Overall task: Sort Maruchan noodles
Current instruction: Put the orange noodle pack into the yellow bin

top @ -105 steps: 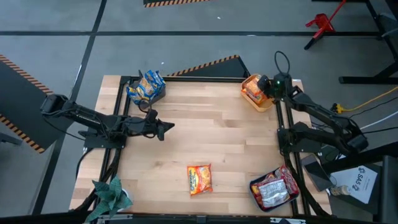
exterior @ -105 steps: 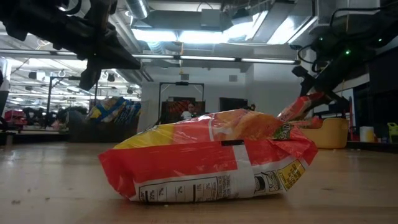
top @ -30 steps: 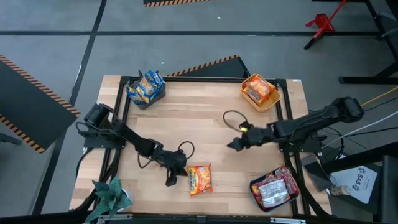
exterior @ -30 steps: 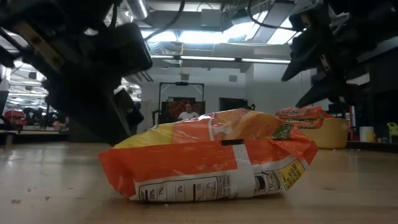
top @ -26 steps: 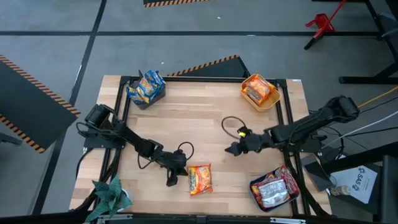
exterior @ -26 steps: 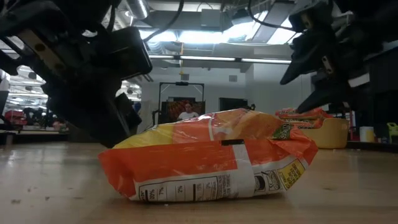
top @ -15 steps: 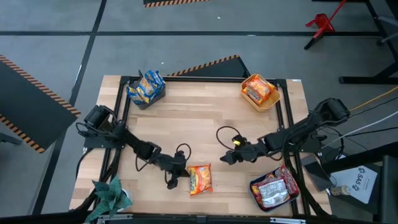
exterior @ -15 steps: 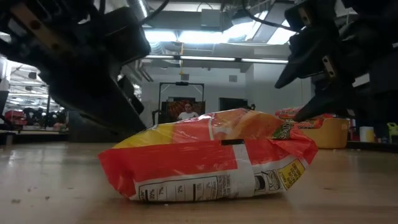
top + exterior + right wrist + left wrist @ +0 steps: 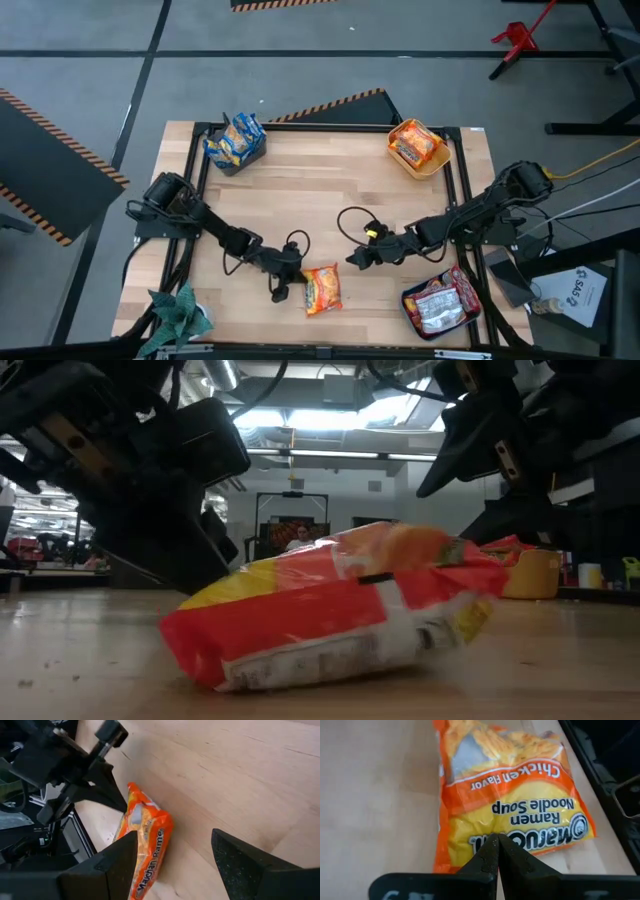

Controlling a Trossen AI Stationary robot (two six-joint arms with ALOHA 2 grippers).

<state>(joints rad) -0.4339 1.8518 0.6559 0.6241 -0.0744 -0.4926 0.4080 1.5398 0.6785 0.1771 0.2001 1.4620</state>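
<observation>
Orange noodle pack point(image 9: 321, 288) lies near the desk's point(image 9: 330, 200) front edge. Left gripper point(image 9: 282, 290), jaws together, pushes its edge, tipping it up. Right gripper point(image 9: 352, 257), jaws apart, waits just beside. Next: prob. right grabs pack, carries to orange bin point(image 9: 437, 163).

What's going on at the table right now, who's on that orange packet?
The left tool, shut, is pressed against the edge of the orange chicken ramen packet lying loose on the table, nudging it. The right tool, open, is close by, facing the packet without touching it. The other packets sit in the corner bins.
</observation>
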